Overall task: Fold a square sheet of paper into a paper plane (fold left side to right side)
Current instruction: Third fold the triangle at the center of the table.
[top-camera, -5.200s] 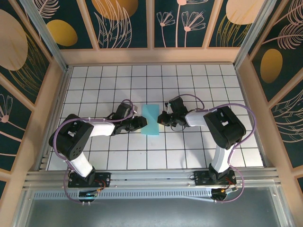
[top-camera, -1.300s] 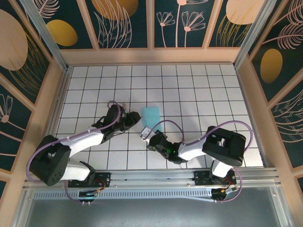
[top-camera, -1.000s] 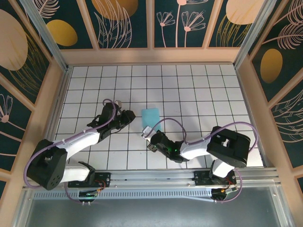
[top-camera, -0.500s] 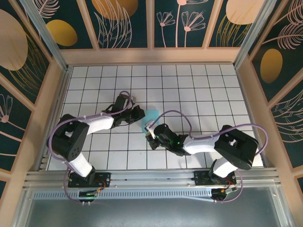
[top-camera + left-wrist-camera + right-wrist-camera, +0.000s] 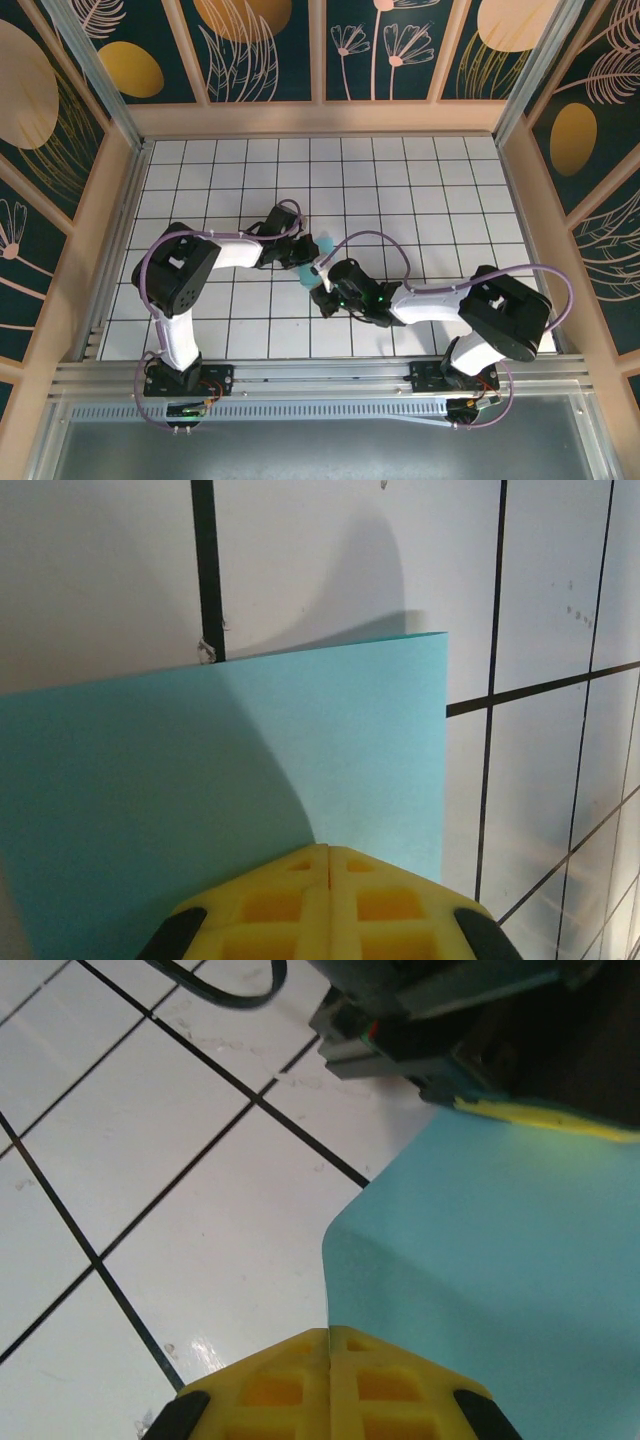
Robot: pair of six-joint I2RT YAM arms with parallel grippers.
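Turquoise paper sits mid-table on the white grid, caught between both arms. Left gripper is pressed together, pushing down on the sheet. And the right gripper nips one edge, where it curls up slightly.

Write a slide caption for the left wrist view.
The left gripper presses on the turquoise sheet of paper, its far edge casting a shadow on the gridded table.

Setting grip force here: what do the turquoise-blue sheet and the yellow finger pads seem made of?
Turquoise-blue sheet: thin matte paper, judging by its soft curl and glare-free face. Yellow finger pads: moulded rubber or plastic, unclear which; matte, with square pockets.
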